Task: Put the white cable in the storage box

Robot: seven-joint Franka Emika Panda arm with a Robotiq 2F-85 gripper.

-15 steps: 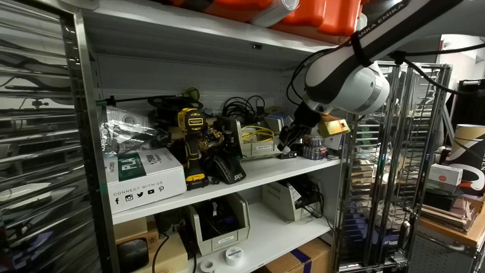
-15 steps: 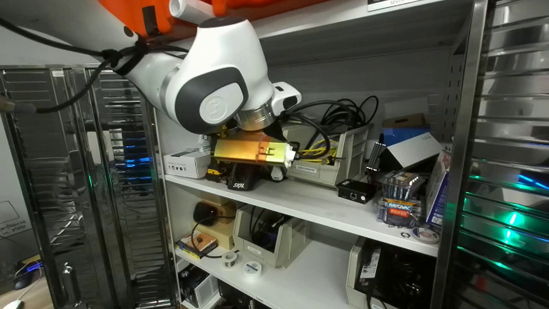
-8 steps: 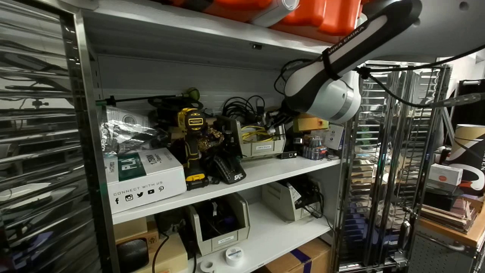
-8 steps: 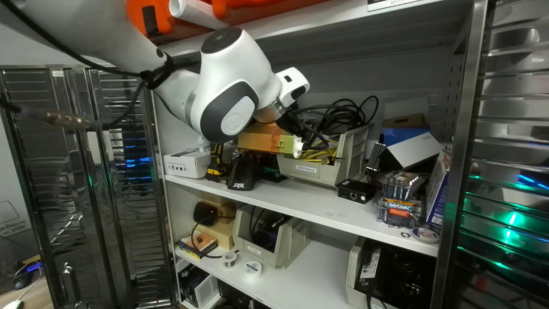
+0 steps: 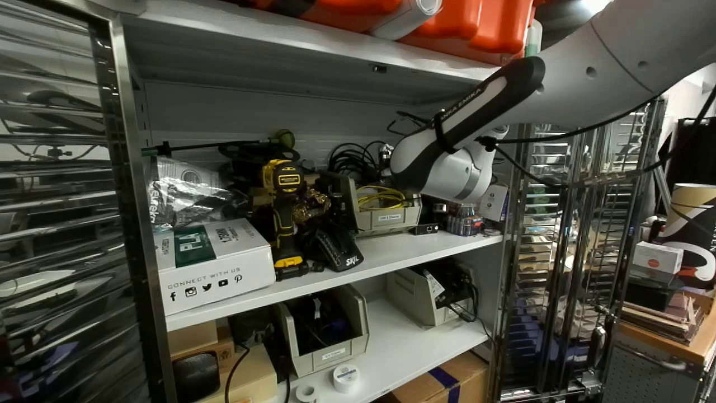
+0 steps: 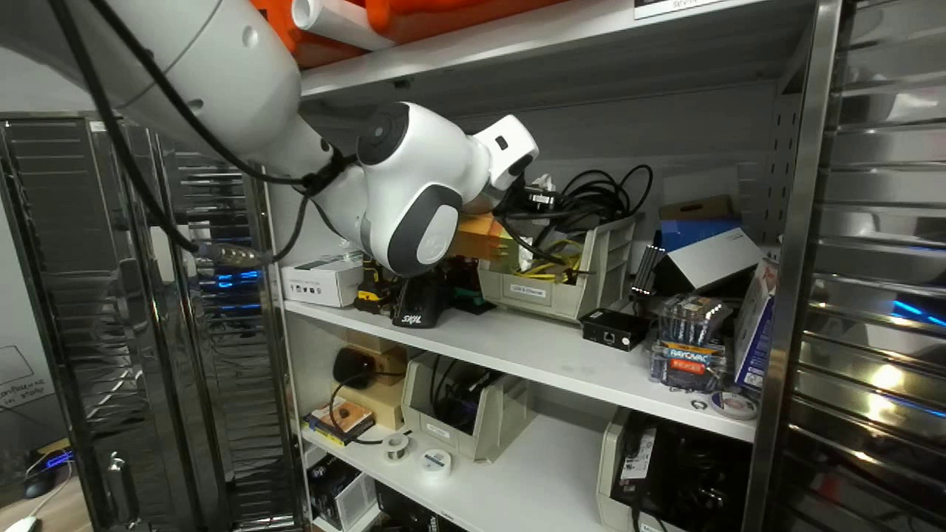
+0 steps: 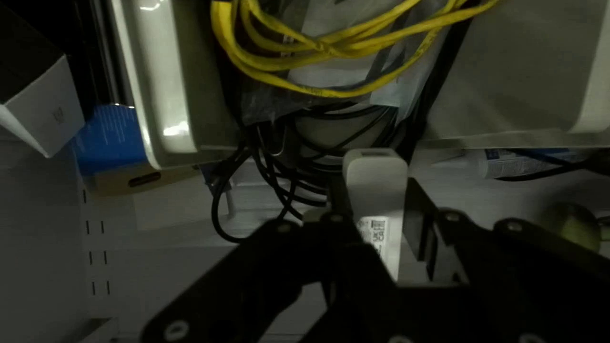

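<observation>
The white cable (image 7: 379, 190) shows only as a white oblong block with a printed label; no loose cord can be made out. My gripper (image 7: 374, 205) is shut on it, one finger on each side. In an exterior view the gripper (image 6: 543, 198) is above the storage box, with a white tip showing over it. In an exterior view (image 5: 385, 151) only a small white bit shows past the arm. The storage box is a grey labelled bin (image 6: 527, 290) on the middle shelf, also in an exterior view (image 5: 389, 219). In the wrist view the white block overlaps the bin's edge (image 7: 514, 140).
Yellow cable (image 7: 314, 55) lies in the bin, with black cables (image 6: 602, 188) behind. A black box (image 6: 612, 327) and batteries (image 6: 684, 340) stand beside it. A drill (image 5: 285, 218) and black charger (image 5: 335, 246) are on its other side. A shelf (image 5: 313, 42) is overhead.
The arm has swung from beside the black box to over the bin, moving deeper into the shelf. The gripper has risen and tilted up, still holding the white block.
</observation>
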